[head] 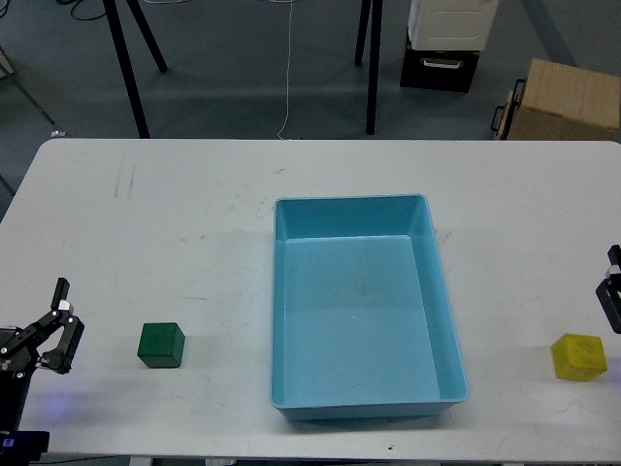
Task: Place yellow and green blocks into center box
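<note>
The dark green block (pixel 160 345) sits on the white table, left of the light-blue center box (pixel 445 291), which holds nothing. My left gripper (pixel 63 318) is at the table's left edge, a short way left of the green block, open and holding nothing. The yellow block (pixel 579 356) lies near the right edge, right of the box. Just above it, my right gripper (pixel 613 282) shows only partly at the frame's edge; its two fingers stand apart with nothing between them.
On the floor beyond the table's far edge stand a brown cardboard box (pixel 566 101), a black-and-white crate (pixel 446 44) and black stand legs (pixel 126 68). A white cable (pixel 288 78) runs down to the table's far edge.
</note>
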